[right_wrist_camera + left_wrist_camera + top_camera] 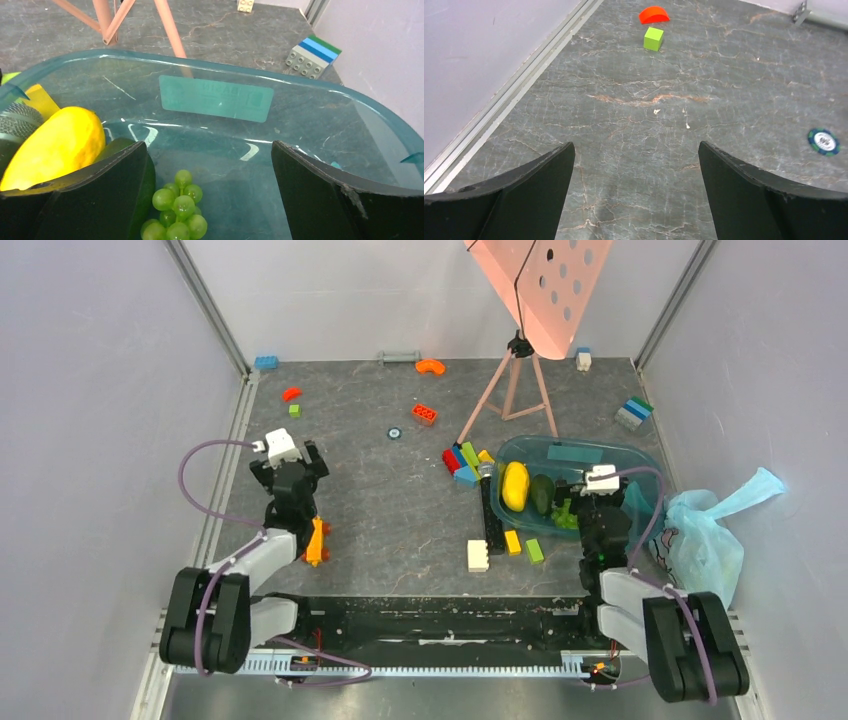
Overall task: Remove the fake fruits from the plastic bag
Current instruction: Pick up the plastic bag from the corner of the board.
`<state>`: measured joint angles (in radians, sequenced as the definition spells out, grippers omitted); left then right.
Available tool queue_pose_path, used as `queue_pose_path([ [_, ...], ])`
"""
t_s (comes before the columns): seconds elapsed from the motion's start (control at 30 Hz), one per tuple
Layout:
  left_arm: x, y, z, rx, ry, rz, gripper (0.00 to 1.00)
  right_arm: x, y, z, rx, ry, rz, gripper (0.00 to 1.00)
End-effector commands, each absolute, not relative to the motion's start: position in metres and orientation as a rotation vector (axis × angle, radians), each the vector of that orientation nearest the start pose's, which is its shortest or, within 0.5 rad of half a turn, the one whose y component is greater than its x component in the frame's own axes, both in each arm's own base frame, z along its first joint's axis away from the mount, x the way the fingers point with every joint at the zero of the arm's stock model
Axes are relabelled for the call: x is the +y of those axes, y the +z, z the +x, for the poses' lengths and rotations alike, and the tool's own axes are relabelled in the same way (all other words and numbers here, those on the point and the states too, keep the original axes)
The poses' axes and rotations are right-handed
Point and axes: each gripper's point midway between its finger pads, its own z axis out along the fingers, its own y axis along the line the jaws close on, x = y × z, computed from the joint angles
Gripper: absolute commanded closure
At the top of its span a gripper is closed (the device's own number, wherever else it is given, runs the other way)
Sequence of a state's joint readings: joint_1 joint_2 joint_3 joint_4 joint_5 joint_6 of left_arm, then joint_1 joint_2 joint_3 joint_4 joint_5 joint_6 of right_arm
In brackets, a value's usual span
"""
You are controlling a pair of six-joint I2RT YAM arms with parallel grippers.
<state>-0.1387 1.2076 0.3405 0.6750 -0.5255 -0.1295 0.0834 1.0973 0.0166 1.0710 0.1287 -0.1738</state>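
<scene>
Overhead and wrist views. I am operating both arms from the near edge of the grey marbled table (380, 490). The light blue plastic bag (705, 545) is lying crumpled at the table's right edge, against the wall, with one loop handle pointing up and away. It is sitting just beside the see-through teal tub (560, 443).

The right gripper (209, 160) is hovering over the near part of the tub with its jaws spread wide and nothing between them. The left gripper (636, 160) is hanging over bare table on the left side, equally wide open and holding nothing.

Inside the tub, a yellow mango (515, 486) is lying beside a dark green fruit (541, 494), and a bunch of green grapes (176, 212) is resting on the tub floor next to them.

Beyond the left gripper, a green cube (653, 38) is sitting just in front of a red arch piece (654, 15).
</scene>
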Motion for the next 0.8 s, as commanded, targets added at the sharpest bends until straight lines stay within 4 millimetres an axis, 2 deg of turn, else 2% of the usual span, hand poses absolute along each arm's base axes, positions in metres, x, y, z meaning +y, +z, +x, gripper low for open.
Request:
queue_pose_path([
  [0.0,0.042,0.144,0.347,1.729,0.246,-0.541,0.0,0.0,0.138,0.327,1.596,-0.084,0.025,0.02],
  [0.1,0.041,0.151,0.338,1.714,0.197,-0.628,0.0,-0.002,0.163,0.338,1.606,-0.045,0.13,0.02],
  [0.2,0.035,0.156,0.333,1.71,0.115,-0.691,0.0,-0.006,0.175,0.349,1.712,-0.064,0.176,0.02],
  [0.23,0.033,0.157,0.332,1.721,0.101,-0.696,0.0,-0.006,0.186,0.355,1.727,-0.068,0.189,0.02],
  [0.33,0.027,0.156,0.329,1.772,0.068,-0.726,0.0,-0.008,0.195,0.362,1.844,-0.097,0.197,0.02],
  [0.4,0.019,0.156,0.331,1.795,0.016,-0.732,0.0,-0.02,0.202,0.361,1.873,-0.169,0.243,0.02],
  [0.47,0.008,0.156,0.334,1.813,-0.053,-0.717,0.0,-0.049,0.205,0.346,1.917,-0.341,0.376,0.02],
  [0.57,-0.004,0.161,0.34,1.826,-0.124,-0.699,0.0,-0.087,0.227,0.32,1.913,-0.6,0.546,0.02],
  [0.6,-0.006,0.157,0.338,1.854,-0.127,-0.697,0.0,-0.097,0.232,0.31,1.915,-0.682,0.587,0.02],
  [0.67,-0.012,0.157,0.34,1.869,-0.162,-0.689,0.0,-0.113,0.241,0.298,1.92,-0.793,0.641,0.02],
  [0.77,-0.021,0.159,0.343,1.879,-0.221,-0.686,0.0,-0.129,0.242,0.278,1.902,-0.907,0.716,0.02],
])
